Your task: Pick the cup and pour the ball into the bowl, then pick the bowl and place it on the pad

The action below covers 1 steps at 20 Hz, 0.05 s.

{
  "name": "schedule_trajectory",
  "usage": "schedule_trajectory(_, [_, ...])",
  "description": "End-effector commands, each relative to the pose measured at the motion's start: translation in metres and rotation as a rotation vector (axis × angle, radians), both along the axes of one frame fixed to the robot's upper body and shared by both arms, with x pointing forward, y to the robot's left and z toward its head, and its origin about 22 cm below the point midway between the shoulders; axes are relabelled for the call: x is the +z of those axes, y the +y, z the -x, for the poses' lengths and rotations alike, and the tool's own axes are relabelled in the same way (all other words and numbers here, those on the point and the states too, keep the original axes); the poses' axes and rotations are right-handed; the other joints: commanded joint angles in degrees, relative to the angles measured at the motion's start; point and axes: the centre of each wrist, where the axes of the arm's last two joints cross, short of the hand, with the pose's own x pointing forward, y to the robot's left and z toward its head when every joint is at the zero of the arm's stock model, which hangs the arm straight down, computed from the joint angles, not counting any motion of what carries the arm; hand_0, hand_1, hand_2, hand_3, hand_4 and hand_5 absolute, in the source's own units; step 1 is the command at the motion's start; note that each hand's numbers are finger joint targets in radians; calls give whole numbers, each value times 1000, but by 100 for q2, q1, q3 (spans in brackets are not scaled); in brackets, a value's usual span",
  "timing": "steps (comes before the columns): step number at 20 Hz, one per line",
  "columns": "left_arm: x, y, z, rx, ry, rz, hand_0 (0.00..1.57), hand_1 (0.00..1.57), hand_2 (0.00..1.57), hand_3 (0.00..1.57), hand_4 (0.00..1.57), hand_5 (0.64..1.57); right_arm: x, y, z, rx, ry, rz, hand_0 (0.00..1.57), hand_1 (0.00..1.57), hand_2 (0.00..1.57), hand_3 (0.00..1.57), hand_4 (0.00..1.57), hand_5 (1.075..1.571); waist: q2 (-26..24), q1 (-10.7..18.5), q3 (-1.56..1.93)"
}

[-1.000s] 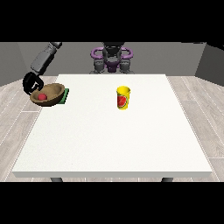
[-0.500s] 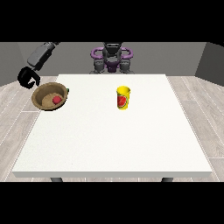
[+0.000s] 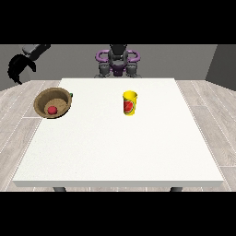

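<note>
Bowl (image 3: 54, 102) with the red ball (image 3: 52, 109) inside sits at your worktop's (image 3: 120, 143) left edge, covering a green pad (image 3: 71, 95) that barely peeks out. Your yellow cup (image 3: 130, 103) stands upright mid-frame. At upper left, the robot hand (image 3: 18, 66) hangs off the worktop, fingers curled, holding nothing.

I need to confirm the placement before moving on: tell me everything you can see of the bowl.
The bowl is round, brown and wood-like, with a darker rim and lighter inside. It sits tilted at the white table's far edge at the view's left, its opening tipped towards the camera. A red ball lies inside. A sliver of green pad shows past its rim, so it seems to rest on that. No hand touches it; the hand at the view's left hangs apart.
</note>
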Motion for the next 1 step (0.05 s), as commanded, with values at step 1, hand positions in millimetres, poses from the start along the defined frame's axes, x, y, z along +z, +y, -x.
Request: schedule_trajectory(1, [-42,-6,-7,12,182,51,0,0,0,0,983,1570,17,26,-28,114,-53,-2,0,0,0,0,701,1219,-1114,-226,-23])
